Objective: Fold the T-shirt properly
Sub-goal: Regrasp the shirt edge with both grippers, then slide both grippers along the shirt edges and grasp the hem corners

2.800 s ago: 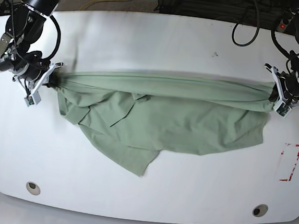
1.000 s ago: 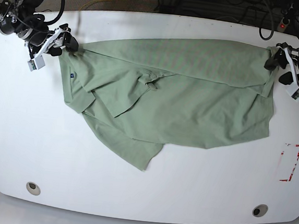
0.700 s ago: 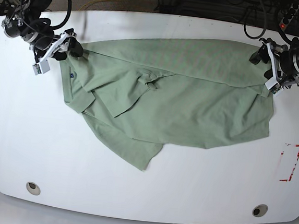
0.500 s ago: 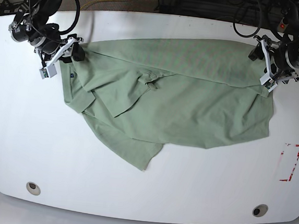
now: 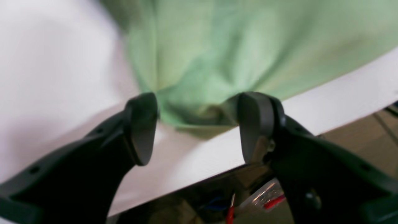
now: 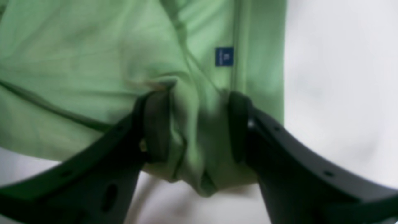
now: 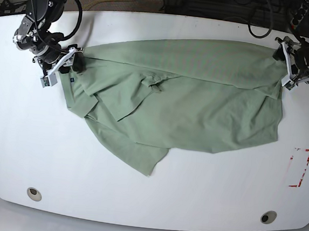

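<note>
T-shirt (image 7: 183, 91) is seen spread, rumpled, across table (image 7: 148, 190). At shirt's left corner, a fold is bracketed by right gripper (image 6: 192, 124); grasp can't be confirmed. At shirt's right corner, left gripper (image 5: 197, 124) is parted, cloth loose. Bunching is risked if pinches slip.

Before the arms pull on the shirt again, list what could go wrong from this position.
1. The left tool stands open around a bunched corner of the T-shirt right at the table edge; closing may catch too little cloth and slip.
2. The right tool straddles a thick wad of fabric near the blue label, likely several layers, so a pull could drag them unevenly.
3. The lower flap lies skewed and creased; lifting could carry those wrinkles into the fold.
</note>
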Robot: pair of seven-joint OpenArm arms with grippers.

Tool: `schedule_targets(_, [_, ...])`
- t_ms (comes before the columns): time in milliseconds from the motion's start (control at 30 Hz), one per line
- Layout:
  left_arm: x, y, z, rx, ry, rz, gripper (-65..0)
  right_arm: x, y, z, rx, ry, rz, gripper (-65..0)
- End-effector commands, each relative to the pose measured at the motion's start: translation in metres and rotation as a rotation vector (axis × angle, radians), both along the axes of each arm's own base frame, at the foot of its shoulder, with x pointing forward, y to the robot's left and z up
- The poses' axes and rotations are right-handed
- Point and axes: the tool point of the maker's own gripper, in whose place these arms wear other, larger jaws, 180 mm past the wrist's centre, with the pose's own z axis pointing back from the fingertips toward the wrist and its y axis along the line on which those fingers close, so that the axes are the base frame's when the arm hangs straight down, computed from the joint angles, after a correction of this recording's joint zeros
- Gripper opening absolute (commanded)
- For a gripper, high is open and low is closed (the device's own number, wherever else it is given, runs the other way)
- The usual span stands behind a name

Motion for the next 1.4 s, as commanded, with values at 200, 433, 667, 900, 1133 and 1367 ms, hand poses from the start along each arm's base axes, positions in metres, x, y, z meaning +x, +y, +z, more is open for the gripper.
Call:
schedule_targets(200, [0.018, 0.045, 0.036, 0.116, -0.058, -0.003, -26.7, -0.020, -0.028, -0.010, -0.086, 0.091, -0.012, -36.6])
schedule_targets(433, [0.023, 0.050, 0.045, 0.129, -0.089, 0.009, -26.7, -0.020, -0.025, -0.011, -0.077, 0.092, -0.013, -36.6])
schedule_targets(667, [0.027, 0.023, 0.056, 0.161, -0.100, -0.096, -26.7, -0.015, -0.023, -0.001, -0.095, 0.062, -0.002, -36.6])
schedule_targets(900, [0.042, -0.031, 0.050, 0.000, -0.182, -0.082, -26.7, -0.010, -0.023, 0.020, -0.158, 0.047, 0.031, -36.6])
schedule_targets(1133, [0.061, -0.061, 0.023, -0.036, -0.156, -0.079, -26.7, 0.007, -0.014, 0.058, -0.229, -0.035, 0.061, -35.8])
schedule_targets(1367, [0.049, -0.038, -0.013, 0.054, -0.033, -0.024, -26.7, 0.046, -0.016, 0.079, -0.226, -0.099, 0.047, -27.7])
